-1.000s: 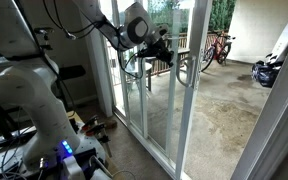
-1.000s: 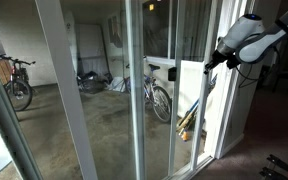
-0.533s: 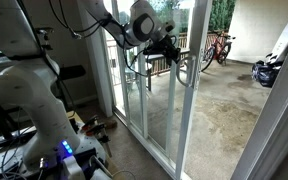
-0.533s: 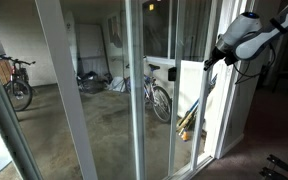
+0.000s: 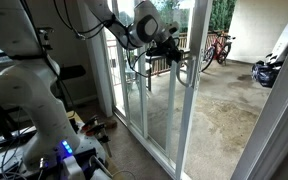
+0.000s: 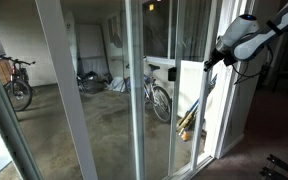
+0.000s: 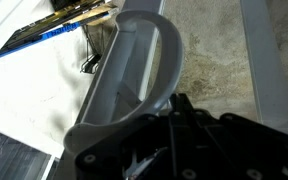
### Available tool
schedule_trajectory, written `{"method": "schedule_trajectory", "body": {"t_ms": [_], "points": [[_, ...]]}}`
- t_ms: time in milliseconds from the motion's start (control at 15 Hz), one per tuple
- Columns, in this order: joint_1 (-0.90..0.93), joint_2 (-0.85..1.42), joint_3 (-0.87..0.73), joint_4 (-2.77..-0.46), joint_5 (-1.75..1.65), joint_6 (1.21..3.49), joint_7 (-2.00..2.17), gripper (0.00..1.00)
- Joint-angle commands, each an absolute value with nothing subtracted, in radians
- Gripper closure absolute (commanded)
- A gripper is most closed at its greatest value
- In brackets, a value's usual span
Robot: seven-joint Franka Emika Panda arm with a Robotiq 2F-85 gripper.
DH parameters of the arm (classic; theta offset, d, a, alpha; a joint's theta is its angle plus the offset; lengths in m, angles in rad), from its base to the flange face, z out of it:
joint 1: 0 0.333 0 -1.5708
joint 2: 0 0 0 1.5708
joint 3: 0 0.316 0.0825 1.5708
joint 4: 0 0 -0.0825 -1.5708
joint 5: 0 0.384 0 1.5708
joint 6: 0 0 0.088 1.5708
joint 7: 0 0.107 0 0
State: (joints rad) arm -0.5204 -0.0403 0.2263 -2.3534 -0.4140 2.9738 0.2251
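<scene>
**Jaws clenched at the door handle**

Your jaws are squeezed tight, sitting right at the upper end of the white door handle. Its curved loop rises straight above them in the upside-down wrist view (whether they actually pinch it, you can't tell; it's too dark down there). In an exterior view your arm reaches across to that handle on the sliding glass door. Beyond the glass a bicycle stands on the concrete patio, well apart from the handle.
</scene>
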Motion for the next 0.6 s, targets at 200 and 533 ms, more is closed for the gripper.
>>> {"method": "schedule_trajectory", "body": {"t_ms": [200, 533], "points": [[-0.521, -0.01, 0.235, -2.389, -0.503, 2.989, 0.234, 0.95], [-0.52, 0.006, 0.228, -2.384, -0.513, 2.989, 0.231, 0.95]]}}
